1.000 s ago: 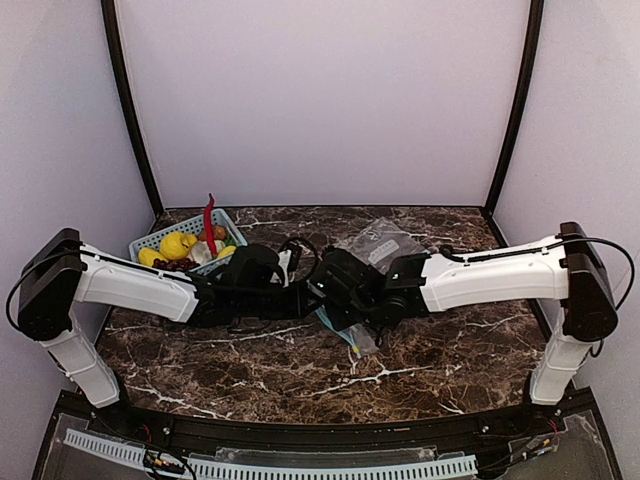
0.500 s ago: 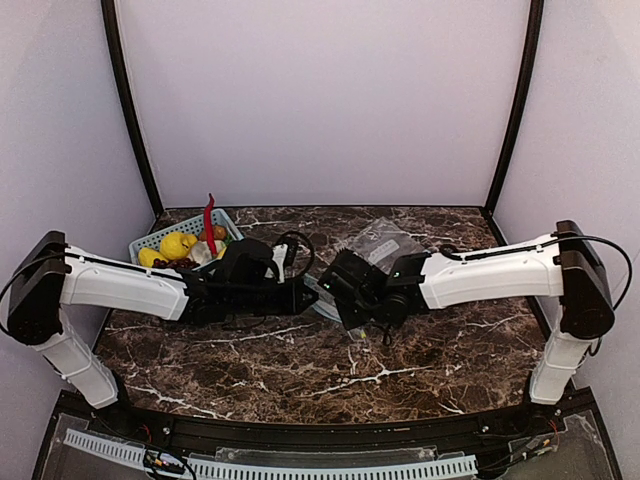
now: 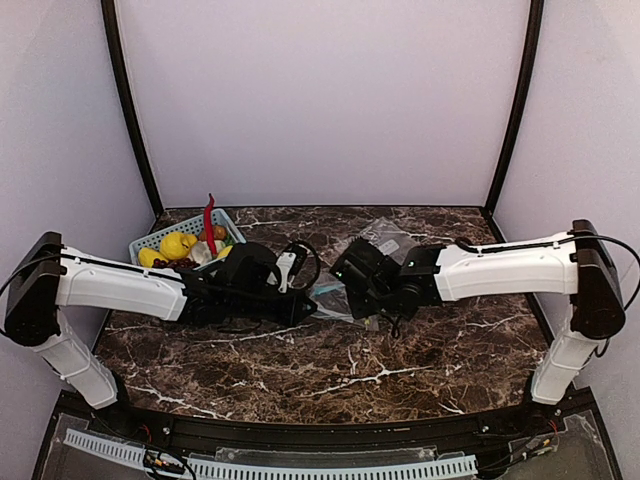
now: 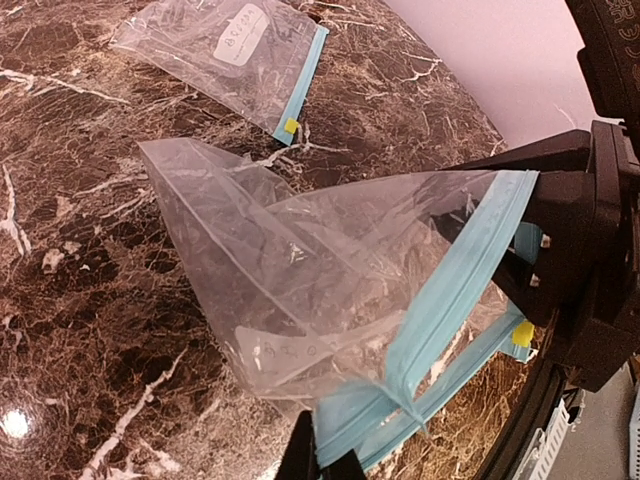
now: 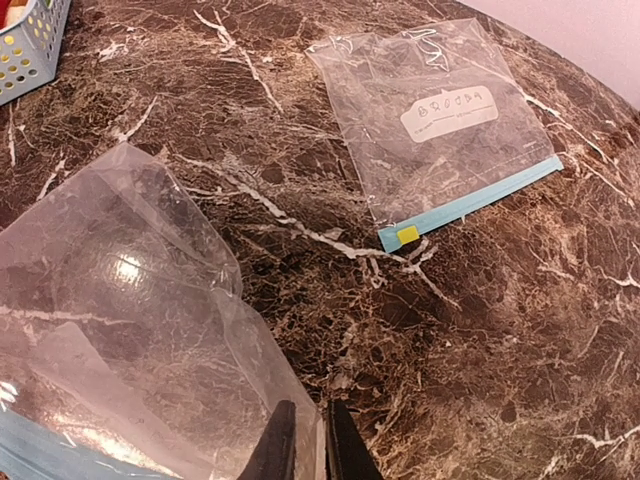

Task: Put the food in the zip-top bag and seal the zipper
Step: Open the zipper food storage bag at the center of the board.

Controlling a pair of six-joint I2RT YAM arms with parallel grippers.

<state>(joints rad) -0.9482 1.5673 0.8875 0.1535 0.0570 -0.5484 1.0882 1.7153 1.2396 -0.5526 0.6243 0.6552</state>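
The clear zip-top bag (image 3: 330, 294) hangs stretched between my two grippers over the middle of the table. My left gripper (image 4: 320, 463) is shut on its teal zipper (image 4: 462, 268) edge, and the mouth gapes between two teal strips. My right gripper (image 5: 305, 445) is shut on the bag's (image 5: 120, 330) clear film at the opposite side. In the top view the left gripper (image 3: 305, 301) and right gripper (image 3: 352, 290) face each other closely. The food, yellow lemons (image 3: 175, 243), lies in the blue basket (image 3: 150, 238) at the back left.
A second clear bag (image 5: 440, 110) with a white label and teal strip lies flat on the marble behind the right gripper, also visible as bag (image 3: 385, 236). A red chili (image 3: 209, 222) stands up out of the basket. The basket's corner (image 5: 25, 50) shows at the right wrist view's top left.
The right gripper has narrowed onto the bag's film and drawn back to the right. The bag, which drooped toward the near side, is now lifted and spread between both grippers.
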